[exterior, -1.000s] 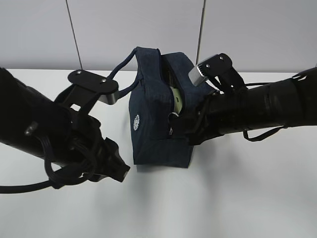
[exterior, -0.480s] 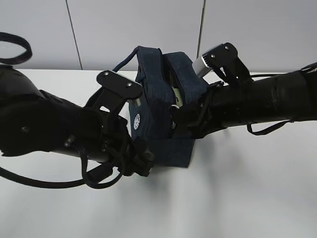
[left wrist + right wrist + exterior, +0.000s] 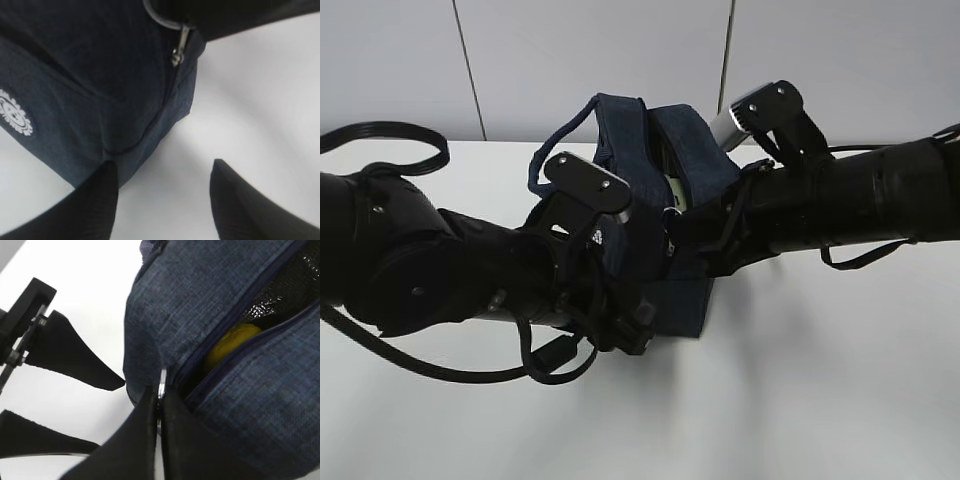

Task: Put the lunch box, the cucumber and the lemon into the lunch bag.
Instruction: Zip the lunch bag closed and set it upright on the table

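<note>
Lunch bag (image 3: pixel 645 225) stood upright toward the rear middle of the white surface (image 3: pixel 800 400), zip part open. Soft navy fabric, likely to sag or tip under a push; best held by the metal ring pull (image 3: pixel 162 382), loop handles or top edge rather than the slack side panels. Lemon (image 3: pixel 231 342) seen through the zip gap, lying inside against silvery lining; small, firm, liable to roll. Pale green edge at the opening in exterior view, probably lunch box lid, not certain. Cucumber not seen anywhere; possibly inside, can't tell. Right tool (image 3: pixel 159 412) clamped shut on the ring pull at the zip's end, fingertips together. Left tool (image 3: pixel 162 197) spread roughly halfway, nothing between the fingers, hovering low by the bag's front corner just beside the round white logo (image 3: pixel 14 119), above bare surface. Ring and slider also visible at top of left wrist view. Judged: loading mostly finished, zip work in hand; bag likely light, needs bracing against the pull.
</note>
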Robot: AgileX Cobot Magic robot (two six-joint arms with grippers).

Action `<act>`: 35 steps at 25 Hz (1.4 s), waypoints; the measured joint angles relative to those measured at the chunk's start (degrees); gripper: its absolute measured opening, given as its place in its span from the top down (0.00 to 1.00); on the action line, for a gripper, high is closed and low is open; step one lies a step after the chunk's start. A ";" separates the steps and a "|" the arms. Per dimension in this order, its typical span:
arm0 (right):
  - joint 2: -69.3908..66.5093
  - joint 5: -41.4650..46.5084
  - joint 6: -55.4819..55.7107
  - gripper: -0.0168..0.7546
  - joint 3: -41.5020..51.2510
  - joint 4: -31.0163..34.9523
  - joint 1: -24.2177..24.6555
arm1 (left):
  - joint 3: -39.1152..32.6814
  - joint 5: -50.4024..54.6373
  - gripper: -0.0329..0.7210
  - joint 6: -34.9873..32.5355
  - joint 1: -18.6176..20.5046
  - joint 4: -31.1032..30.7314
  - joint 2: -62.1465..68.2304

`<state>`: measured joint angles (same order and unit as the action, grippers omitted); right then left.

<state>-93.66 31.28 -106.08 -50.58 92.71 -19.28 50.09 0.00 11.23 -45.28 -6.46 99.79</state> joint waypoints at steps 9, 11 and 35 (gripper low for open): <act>0.00 0.00 0.00 0.98 0.00 0.00 0.00 | 0.00 -7.68 0.42 0.00 2.23 0.00 2.65; 0.00 0.00 0.00 0.98 0.00 0.00 0.00 | 0.00 -9.14 0.43 0.00 2.23 0.42 3.57; 1.20 -3.00 0.00 0.98 -5.81 -0.50 0.00 | 0.00 -10.08 0.95 -0.03 2.36 2.40 4.13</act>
<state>-92.46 28.29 -106.08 -56.40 92.21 -19.28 50.09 -10.08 11.21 -42.93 -4.06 103.93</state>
